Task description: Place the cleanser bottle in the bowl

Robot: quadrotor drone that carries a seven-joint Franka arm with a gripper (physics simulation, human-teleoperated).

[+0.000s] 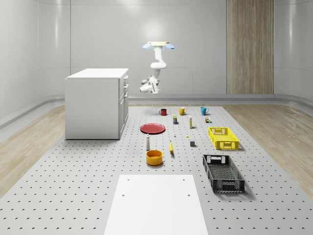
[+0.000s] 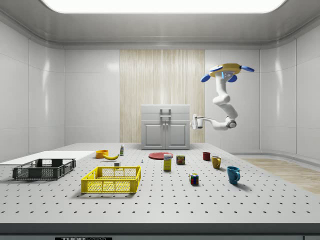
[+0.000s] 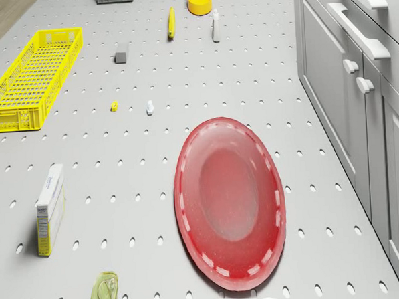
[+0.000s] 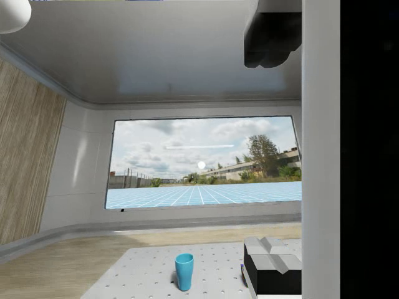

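Table [image 1: 73,196]: perforated grey surface, far below the claw.

Cabinet [image 1: 95,103]: white, with drawers, standing beside the claw, its top higher than the claw.

Drone [image 1: 159,45]: hovers high above the table's far end, beside the cabinet, arm hanging down.

Plate [image 1: 153,128]: red, flat on the table, below and forward of the claw.

Bowl [image 1: 154,157]: orange-yellow, open side up, well beyond the plate from the claw.

Claw [image 1: 145,86]: in the air at drawer height, holding nothing; whether its fingers are apart or together cannot be told.

Bottle [image 1: 147,142]: white, slim, upright, just before the bowl on the claw's side, well apart from the claw.

Banana [image 1: 171,147]: just beside the bowl.

Risks: the descent is long; drift could carry the arm into the cabinet. The bottle is narrow and tall, so an off-centre approach would likely topple it. The bowl sits close, so a sweeping claw could shove it.
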